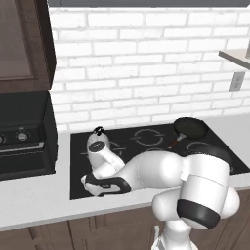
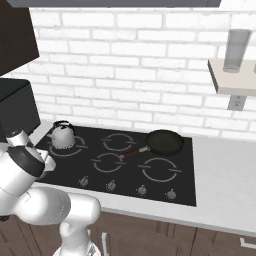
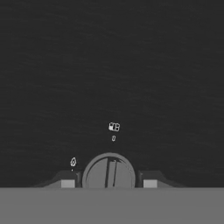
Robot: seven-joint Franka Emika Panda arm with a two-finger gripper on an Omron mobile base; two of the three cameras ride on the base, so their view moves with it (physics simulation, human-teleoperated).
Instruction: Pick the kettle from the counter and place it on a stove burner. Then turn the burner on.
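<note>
The kettle (image 2: 62,135), silvery-white with a black knob, stands upright on the back-left stove burner (image 2: 75,148) ring of the black glass cooktop (image 1: 146,139). The left base view shows the kettle (image 1: 97,142) just behind my wrist. My gripper (image 1: 88,185) points down at the cooktop's front-left edge, well in front of the kettle. In the hand view, my gripper (image 3: 109,181) is open, and a round grey stove knob (image 3: 109,173) sits between the fingertips (image 3: 68,183) with a small gap on each side. The pale counter (image 1: 34,202) surrounds the cooktop.
A black frying pan (image 2: 164,141) with a reddish handle rests on the back-right ring. Several knobs (image 2: 142,190) line the cooktop's front edge. A black appliance (image 1: 24,139) stands on the counter to the left. A wall shelf (image 2: 232,77) holding a glass hangs at upper right.
</note>
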